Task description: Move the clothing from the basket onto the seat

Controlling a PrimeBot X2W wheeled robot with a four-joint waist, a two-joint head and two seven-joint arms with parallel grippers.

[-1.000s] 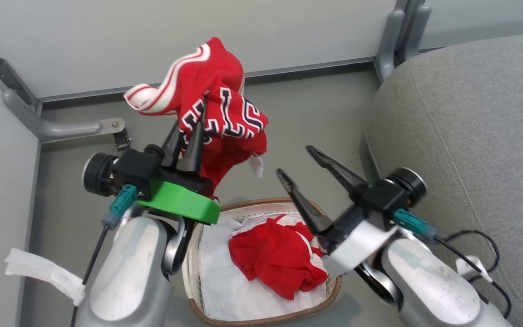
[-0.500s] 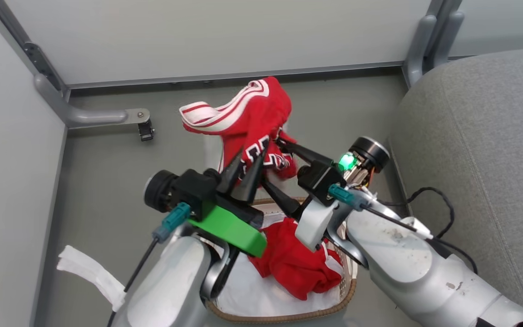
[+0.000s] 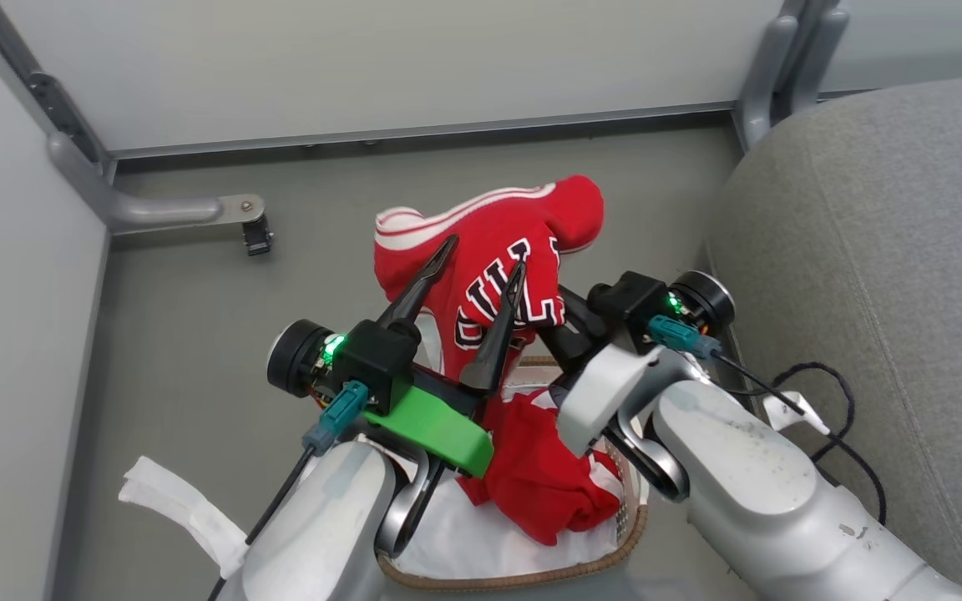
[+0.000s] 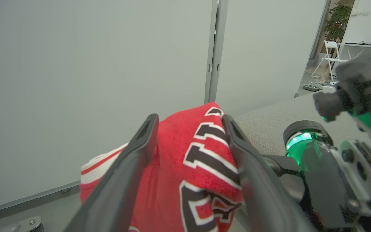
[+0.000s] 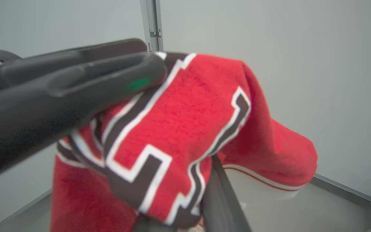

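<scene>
Head view: jersey (image 3: 498, 250) is gripped above basket (image 3: 606, 553) by right gripper (image 3: 563, 317); left gripper (image 3: 485, 255) fingers are spread wide around it.

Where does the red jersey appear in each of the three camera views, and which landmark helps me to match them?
Head view: the red jersey is at the centre, raised above the basket.
Left wrist view: the jersey is at lower centre.
Right wrist view: the jersey fills the centre and spreads right.
Shared landmark: the left pincer, with dark fingers beside the lettering.
</scene>
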